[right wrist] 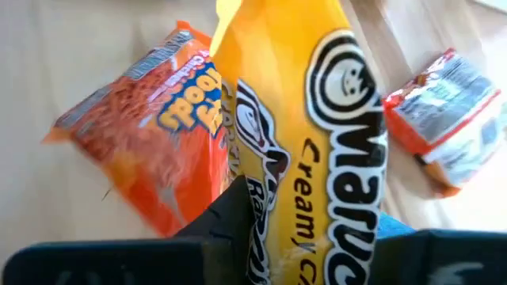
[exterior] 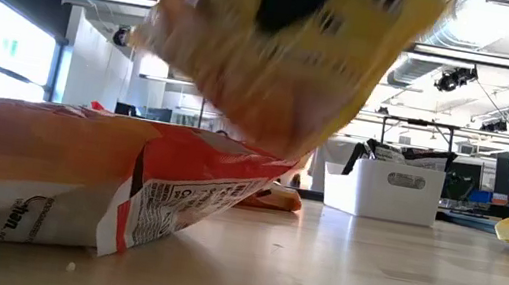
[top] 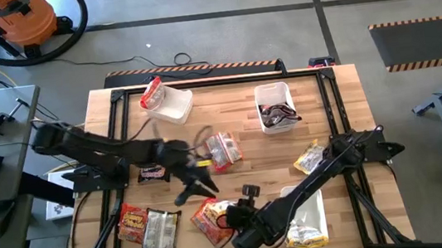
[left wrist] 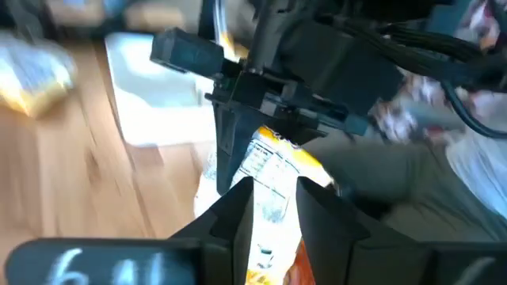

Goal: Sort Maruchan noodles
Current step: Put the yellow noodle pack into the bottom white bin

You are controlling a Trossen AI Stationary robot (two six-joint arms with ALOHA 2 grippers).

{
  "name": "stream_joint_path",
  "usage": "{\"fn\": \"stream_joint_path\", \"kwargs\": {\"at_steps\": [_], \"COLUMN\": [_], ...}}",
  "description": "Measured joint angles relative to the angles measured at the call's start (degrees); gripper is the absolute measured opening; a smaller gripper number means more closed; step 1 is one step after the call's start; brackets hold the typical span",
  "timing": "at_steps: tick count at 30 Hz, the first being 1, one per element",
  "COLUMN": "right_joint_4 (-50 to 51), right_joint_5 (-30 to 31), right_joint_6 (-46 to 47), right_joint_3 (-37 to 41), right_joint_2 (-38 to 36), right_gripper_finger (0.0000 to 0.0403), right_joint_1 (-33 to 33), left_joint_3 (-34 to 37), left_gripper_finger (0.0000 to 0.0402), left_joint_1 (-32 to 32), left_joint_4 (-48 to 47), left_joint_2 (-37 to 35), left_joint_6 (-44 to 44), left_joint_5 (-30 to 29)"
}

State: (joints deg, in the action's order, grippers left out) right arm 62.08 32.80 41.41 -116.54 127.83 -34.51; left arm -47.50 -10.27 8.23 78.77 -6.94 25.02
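While a yellow noodle packet (right wrist: 317, 134) hangs over the table's (top: 248, 138) near edge, the right gripper (top: 233, 217) pinches its end and the left gripper (top: 201, 186) opens. An orange packet (right wrist: 146, 134) lies flat just beside it.

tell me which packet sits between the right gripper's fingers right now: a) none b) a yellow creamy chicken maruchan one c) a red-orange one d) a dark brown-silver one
b: in the right wrist view the yellow Maruchan packet runs up from between the right gripper and its dark fingers, while a red-orange packet lies flat on the table beside it.
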Motion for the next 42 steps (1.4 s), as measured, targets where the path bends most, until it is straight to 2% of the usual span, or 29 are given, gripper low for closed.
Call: {"fn": "stream_joint_path", "kwargs": {"at_steps": [4,8,11,15,19,23,36,42], "right_joint_4": [12.2,25.9,27.6,27.8,28.0,28.0,27.9,27.5], "right_joint_5": [-3.8,-11.2,-17.2,-24.6,-25.3,-23.8,-23.8,-15.2], "right_joint_6": [-3.4,-3.0,-1.3,2.5,7.3,10.8,12.4,8.9], "right_joint_3": [-9.5,-17.8,-16.2,-12.2,-8.9,-7.0,-7.0,-4.5], "right_joint_2": [-0.1,-0.1,-2.1,-3.5,-3.7,-4.1,-4.2,-7.2], "right_gripper_finger": [0.0084,0.0083,0.0084,0.0085,0.0085,0.0086,0.0086,0.0086], "right_joint_1": [-1.7,-4.3,-6.6,-10.1,-12.6,-13.3,-13.7,-13.3], "left_joint_3": [12.2,23.9,29.1,32.0,32.3,32.0,32.0,32.0], "left_gripper_finger": [0.0096,0.009,0.0083,0.0076,0.0074,0.0074,0.0074,0.0074], "left_joint_1": [-2.1,-4.2,-5.0,-5.3,-5.3,-5.3,-5.3,-5.3], "left_joint_4": [22.0,43.9,51.7,52.6,52.7,52.8,51.7,51.7], "left_joint_2": [-5.2,-5.4,-4.7,-4.7,-4.7,-4.7,-4.7,-4.7], "left_joint_6": [-4.2,-8.0,-9.7,-10.9,-11.0,-11.0,-11.0,-11.0], "left_joint_5": [-6.1,-13.5,-18.7,-23.2,-24.2,-24.2,-24.2,-24.2]}}
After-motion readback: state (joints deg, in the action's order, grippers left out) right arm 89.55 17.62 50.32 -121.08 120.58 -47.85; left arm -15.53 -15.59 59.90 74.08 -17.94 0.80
